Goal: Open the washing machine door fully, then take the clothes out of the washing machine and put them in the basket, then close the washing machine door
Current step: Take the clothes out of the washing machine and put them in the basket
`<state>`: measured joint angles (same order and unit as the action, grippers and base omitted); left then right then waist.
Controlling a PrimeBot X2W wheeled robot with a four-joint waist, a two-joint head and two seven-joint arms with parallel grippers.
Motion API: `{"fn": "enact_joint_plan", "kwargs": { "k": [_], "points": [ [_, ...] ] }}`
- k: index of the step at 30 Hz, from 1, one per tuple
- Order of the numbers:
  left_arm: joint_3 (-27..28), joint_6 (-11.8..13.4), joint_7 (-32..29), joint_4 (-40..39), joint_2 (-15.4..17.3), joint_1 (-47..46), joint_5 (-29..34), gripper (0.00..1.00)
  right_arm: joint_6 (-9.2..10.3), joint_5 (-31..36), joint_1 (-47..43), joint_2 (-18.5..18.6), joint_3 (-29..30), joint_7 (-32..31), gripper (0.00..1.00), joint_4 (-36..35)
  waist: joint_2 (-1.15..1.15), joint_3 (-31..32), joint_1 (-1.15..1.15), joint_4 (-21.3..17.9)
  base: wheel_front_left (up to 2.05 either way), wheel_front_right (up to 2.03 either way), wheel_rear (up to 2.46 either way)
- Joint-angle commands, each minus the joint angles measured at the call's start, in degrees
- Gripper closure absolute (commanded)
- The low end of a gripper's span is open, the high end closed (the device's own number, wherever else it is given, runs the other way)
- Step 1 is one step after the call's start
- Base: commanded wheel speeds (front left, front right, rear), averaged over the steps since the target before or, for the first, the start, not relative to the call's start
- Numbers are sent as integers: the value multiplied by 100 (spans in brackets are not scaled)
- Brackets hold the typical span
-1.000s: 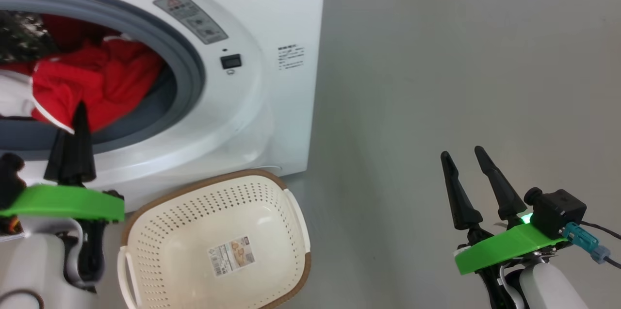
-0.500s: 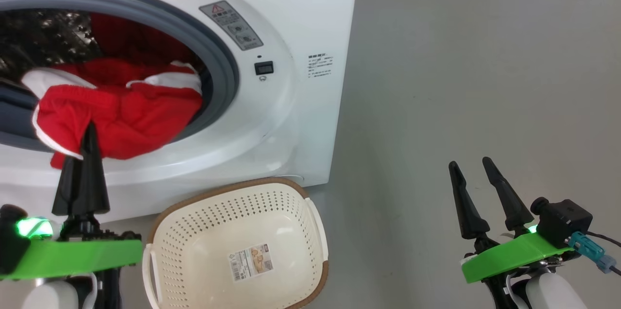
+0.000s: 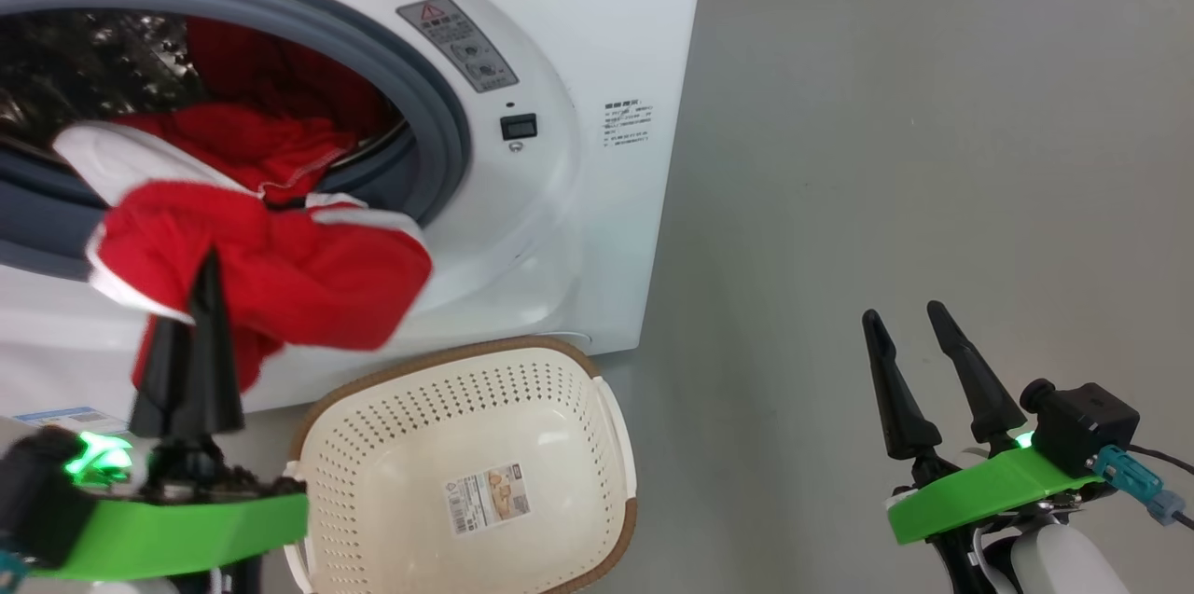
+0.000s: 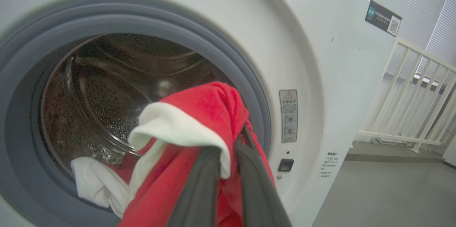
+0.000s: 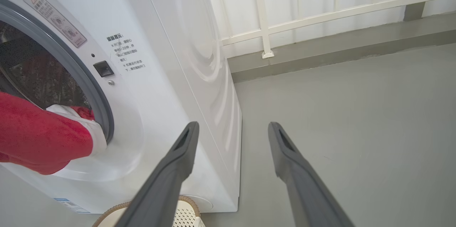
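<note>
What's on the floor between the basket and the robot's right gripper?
Nothing. In the head view, only bare grey floor lies between the basket and the right gripper, whose fingers are spread open.

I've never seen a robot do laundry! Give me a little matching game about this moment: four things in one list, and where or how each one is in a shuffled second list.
Things:
1. left pincer
2. right pincer
3. basket
4. red garment

States:
A. on the floor, nothing in it
B. hanging out of the mouth of the washing machine
C. open, holding nothing
D. shut on cloth

Pairs: 1-D, 2-C, 3-A, 4-B.
</note>
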<state>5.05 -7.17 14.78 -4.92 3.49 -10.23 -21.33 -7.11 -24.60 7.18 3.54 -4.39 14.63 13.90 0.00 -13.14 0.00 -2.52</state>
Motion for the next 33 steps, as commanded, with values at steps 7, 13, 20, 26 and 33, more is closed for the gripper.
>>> {"fn": "enact_joint_plan", "kwargs": {
  "k": [7, 13, 20, 26, 33],
  "points": [
    [33, -32, 22, 958, 24, 163, 44, 87, -37, 10, 119, 42, -153, 37, 0, -157, 0, -210, 0, -118, 0, 0, 0],
    [-149, -32, 22, 1980, -15, -20, 53, 82, -37, 21, 206, 29, -121, 37, 0, -203, 0, -538, 0, -174, 0, 0, 0],
    [-270, -32, 22, 2989, 10, -478, 74, 85, -37, 46, 370, 16, -95, 37, 0, -274, 0, -999, 0, -221, 0, 0, 0],
    [-348, -32, 22, 3935, 95, -978, 57, 90, -37, 80, 552, 11, -99, 37, 0, -326, 0, -1506, 0, -275, 0, 0, 0],
    [-464, -32, 22, 4927, 197, -1552, 85, 90, -37, 102, 749, 3, -60, 37, 0, -411, 0, -2050, 0, -340, 0, 0, 0]
  ]
}}
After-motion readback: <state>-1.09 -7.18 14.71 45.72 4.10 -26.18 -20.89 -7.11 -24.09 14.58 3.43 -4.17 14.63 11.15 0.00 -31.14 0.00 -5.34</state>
